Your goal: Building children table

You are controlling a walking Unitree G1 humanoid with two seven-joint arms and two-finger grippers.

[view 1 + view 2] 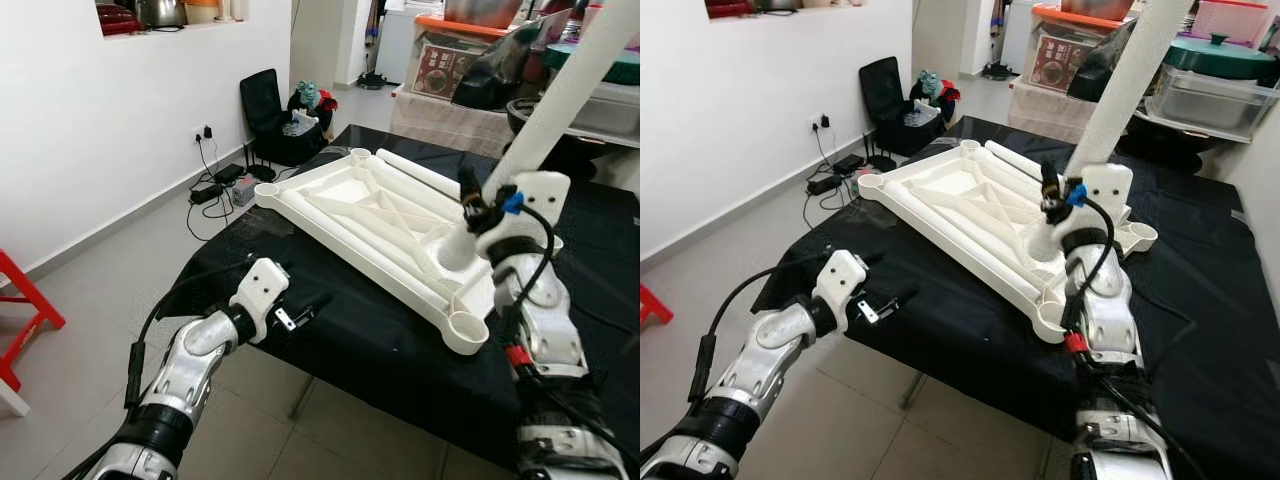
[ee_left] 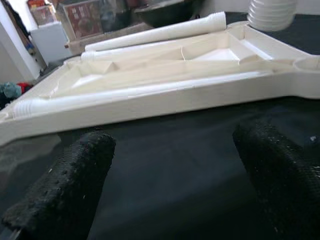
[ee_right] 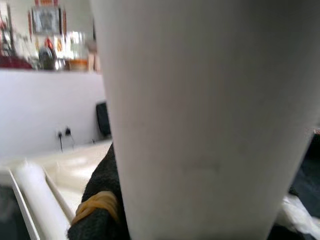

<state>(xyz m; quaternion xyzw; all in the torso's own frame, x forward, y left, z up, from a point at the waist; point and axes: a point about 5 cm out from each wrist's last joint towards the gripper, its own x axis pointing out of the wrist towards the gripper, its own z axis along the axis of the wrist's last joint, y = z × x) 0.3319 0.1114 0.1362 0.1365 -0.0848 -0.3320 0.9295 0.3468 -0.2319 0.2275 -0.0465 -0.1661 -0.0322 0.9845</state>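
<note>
An upturned white plastic table top point(image 1: 380, 225) is seen lying, ribbed underside up, on a work surface draped in black cloth point(image 1: 330, 330). All positions below are referred to this table top.

A long white table leg point(image 1: 545, 125) is held tilted, its lower end hanging in the air above the table top. The right gripper point(image 1: 478, 212) is closed around this leg near its lower end, with one black finger point(image 3: 100, 200) pressed against the leg's side in the right wrist view.

Three further white legs point(image 2: 155, 32) are seen lying flat, two inside the table top's frame and one along its far edge.

The left gripper point(image 2: 175, 170) is positioned off the table top's near long edge, low over the black cloth, its fingers spread apart and nothing between them. It is near the table top but apart from it.
</note>
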